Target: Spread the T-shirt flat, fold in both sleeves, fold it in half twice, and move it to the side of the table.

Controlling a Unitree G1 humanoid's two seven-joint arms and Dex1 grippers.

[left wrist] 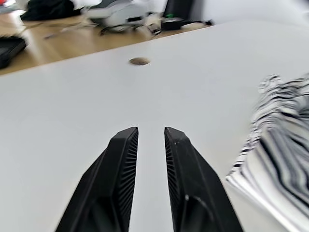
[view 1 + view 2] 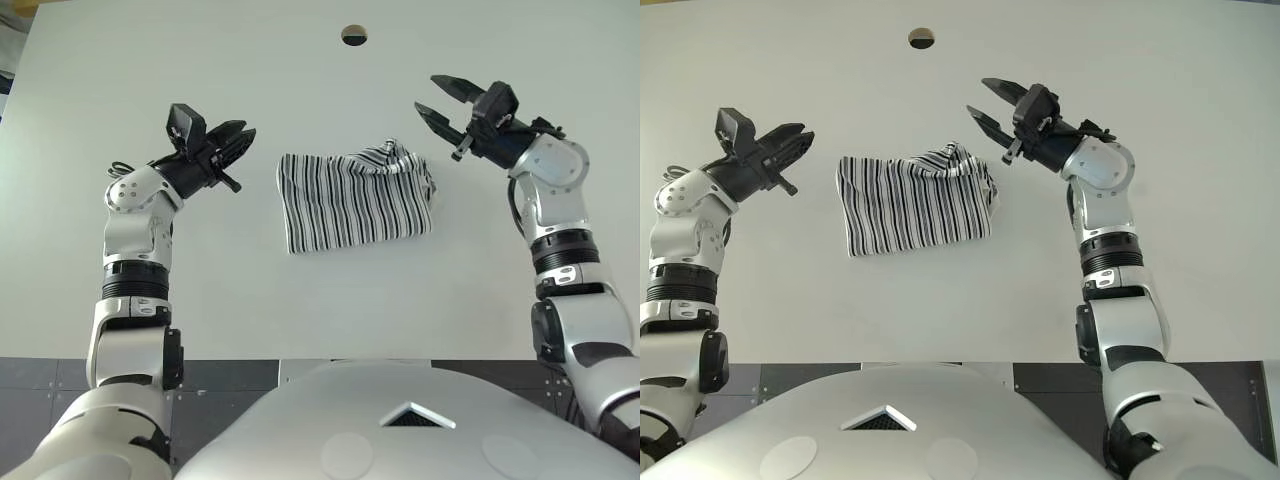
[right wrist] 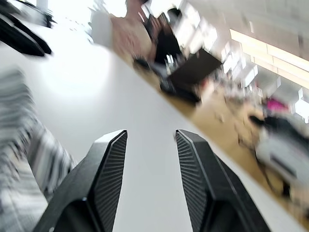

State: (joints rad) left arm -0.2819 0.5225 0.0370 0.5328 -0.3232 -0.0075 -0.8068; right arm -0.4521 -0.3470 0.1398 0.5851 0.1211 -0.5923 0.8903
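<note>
- black-and-white striped t-shirt (image 2: 355,200) lies near the middle of the white table (image 2: 300,320), gathered into a rough rectangle rather than spread out. its far right corner (image 2: 395,155) is bunched and humped.
- left gripper (image 2: 238,140) hovers above the table just off the shirt's left edge. its fingers (image 1: 120,164) have only a narrow slit between them and pinch nothing.
- right gripper (image 2: 440,100) hangs beyond the shirt's far right corner, fingers partly open, empty too.
- handling, as a judgement: thin knit cloth, light and limp. it will likely sag, drag and fold on itself when lifted, and may slide easily on the smooth tabletop.
- it has no stiffness to push against, so a pinch must catch the layer wanted, not the whole stack.
- the best holds look to be the outer edges: the left border for the left gripper and the bunched corner for the right, pulled apart to flatten.
- nothing here is fragile; the risk is grabbing several layers at once.
</note>
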